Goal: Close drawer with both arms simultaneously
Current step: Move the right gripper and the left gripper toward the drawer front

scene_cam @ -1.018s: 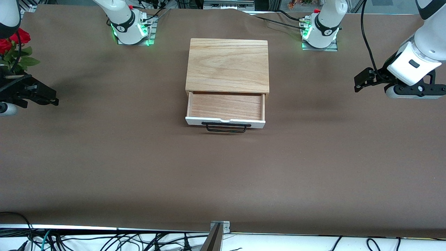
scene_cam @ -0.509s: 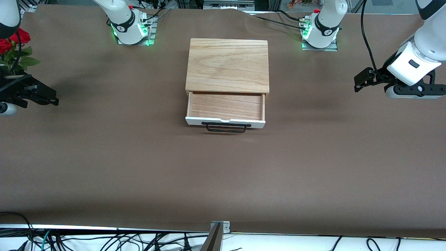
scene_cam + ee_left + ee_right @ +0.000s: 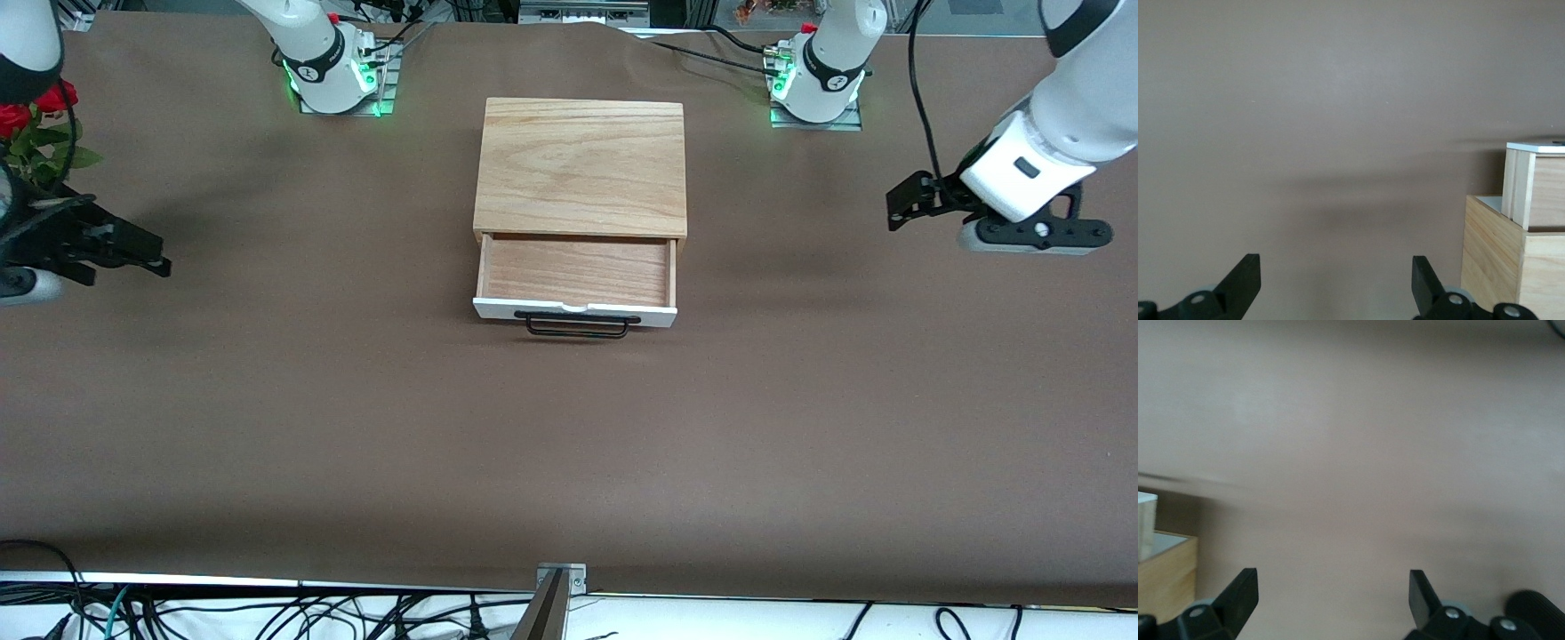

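The drawer point(image 3: 576, 276) stands pulled out of its wooden casing point(image 3: 581, 164) at the table's middle, its white front panel and black wire handle point(image 3: 576, 325) toward the front camera. It is empty. My left gripper point(image 3: 896, 210) hangs open over the bare table toward the left arm's end, pointing down at the table. In the left wrist view the gripper point(image 3: 1335, 283) is open, with the drawer point(image 3: 1538, 190) and casing point(image 3: 1495, 260) at the edge. My right gripper point(image 3: 158, 256) is open toward the right arm's end; in the right wrist view it point(image 3: 1331, 597) is open and the casing point(image 3: 1165, 577) shows.
Red roses point(image 3: 36, 116) stand at the right arm's end of the table, close to the right arm. The two arm bases point(image 3: 333, 67) point(image 3: 818, 76) sit beside the casing's back. Brown table cover point(image 3: 569, 444) spreads wide around the drawer.
Both grippers have moved a little toward the drawer from their ends of the table. The drawer has not moved.
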### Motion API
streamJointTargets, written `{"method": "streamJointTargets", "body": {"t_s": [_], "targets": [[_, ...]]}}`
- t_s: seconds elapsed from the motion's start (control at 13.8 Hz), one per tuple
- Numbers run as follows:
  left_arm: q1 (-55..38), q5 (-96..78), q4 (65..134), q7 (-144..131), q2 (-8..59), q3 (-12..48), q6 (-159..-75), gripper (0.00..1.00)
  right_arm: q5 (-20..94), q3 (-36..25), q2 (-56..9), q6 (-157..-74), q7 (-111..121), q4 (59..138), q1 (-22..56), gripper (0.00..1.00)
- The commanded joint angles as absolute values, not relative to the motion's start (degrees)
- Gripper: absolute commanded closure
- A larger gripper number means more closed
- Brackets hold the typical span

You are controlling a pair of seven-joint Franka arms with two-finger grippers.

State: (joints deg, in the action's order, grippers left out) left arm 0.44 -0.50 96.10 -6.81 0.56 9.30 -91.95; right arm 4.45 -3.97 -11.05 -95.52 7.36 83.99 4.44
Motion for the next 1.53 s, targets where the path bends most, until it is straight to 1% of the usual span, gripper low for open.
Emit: {"method": "streamJointTargets", "body": {"t_s": [0.0, 0.15, 0.29, 0.36, 0.51, 0.65, 0.95, 1.16, 1.45], "targets": [[-0.79, -2.44, 94.66, -7.12, 3.07, 9.67, -91.14, 0.00, 5.97, -1.51, -16.15, -100.08, 6.33, 83.06, 6.58, 0.00], [-0.97, -8.94, 94.66, -7.12, 5.43, 9.67, -91.58, 0.00, 9.12, 0.17, -20.02, -105.01, 6.33, 83.06, 8.08, 0.00], [-3.06, -11.59, 94.05, -7.47, 10.17, 10.71, -95.16, 0.00, 14.04, 0.53, -23.63, -108.79, 6.42, 82.97, 9.66, 0.00], [-3.69, -13.08, 92.30, -7.30, 12.98, 10.90, -97.62, 0.00, 15.54, 0.53, -24.95, -110.11, 6.33, 82.88, 10.54, 0.00], [-4.48, -21.84, 88.53, -7.47, 19.39, 10.99, -98.44, 0.00, 17.65, 0.62, -27.15, -114.59, 6.50, 82.88, 12.38, 0.00], [-5.53, -25.39, 85.70, -6.86, 24.67, 10.99, -99.66, 0.00, 21.43, 0.88, -29.08, -118.81, 6.59, 82.79, 14.84, 0.00], [-12.20, -25.66, 85.43, -6.77, 30.58, 10.99, -111.33, 0.00, 26.97, 2.19, -33.12, -126.63, 6.68, 82.36, 19.07, 0.00], [-13.44, -25.84, 85.25, -6.59, 33.21, 11.60, -116.53, 0.00, 28.21, 4.21, -36.38, -127.53, 6.77, 80.33, 20.03, 0.00], [-15.91, -28.03, 85.96, -6.68, 35.68, 11.78, -117.16, 0.00, 28.30, 6.94, -39.19, -127.44, 6.68, 80.33, 20.30, 0.00]]}}
